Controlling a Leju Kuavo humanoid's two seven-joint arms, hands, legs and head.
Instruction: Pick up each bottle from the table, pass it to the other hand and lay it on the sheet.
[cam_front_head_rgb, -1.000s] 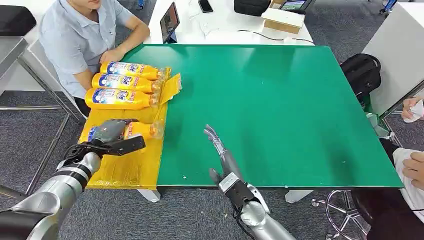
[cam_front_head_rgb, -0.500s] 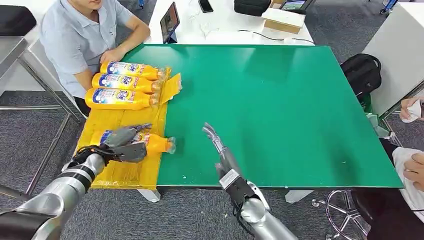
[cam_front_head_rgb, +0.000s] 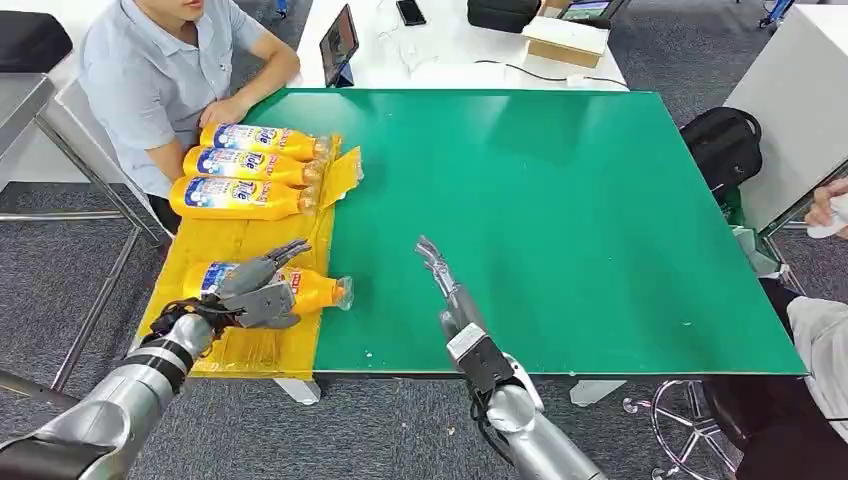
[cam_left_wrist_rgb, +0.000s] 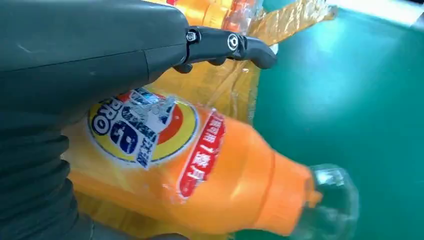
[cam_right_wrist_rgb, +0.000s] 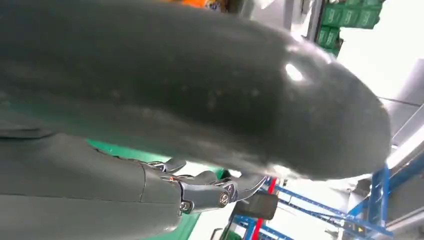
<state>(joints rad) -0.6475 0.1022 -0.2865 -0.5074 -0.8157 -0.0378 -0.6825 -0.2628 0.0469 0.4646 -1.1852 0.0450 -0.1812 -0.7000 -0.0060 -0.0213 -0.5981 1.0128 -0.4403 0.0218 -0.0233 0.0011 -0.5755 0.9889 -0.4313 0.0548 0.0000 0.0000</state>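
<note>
left hand (cam_front_head_rgb: 258, 293): arm reaches in low, fingers spread apart over the orange bottle (cam_front_head_rgb: 300, 288), not clasping it | bottle: lies on its side on the yellow sheet (cam_front_head_rgb: 240, 345), clear cap past the sheet's edge over the green table (cam_front_head_rgb: 560, 210) | right hand (cam_front_head_rgb: 446, 285): fingers straight, edge-on above the table, holds nothing

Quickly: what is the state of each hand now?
Left hand: open, fingers spread over the orange bottle.
Right hand: open, holding nothing.

orange bottle (cam_front_head_rgb: 300, 287), yellow sheet (cam_front_head_rgb: 250, 345), green table (cam_front_head_rgb: 560, 200)
</note>
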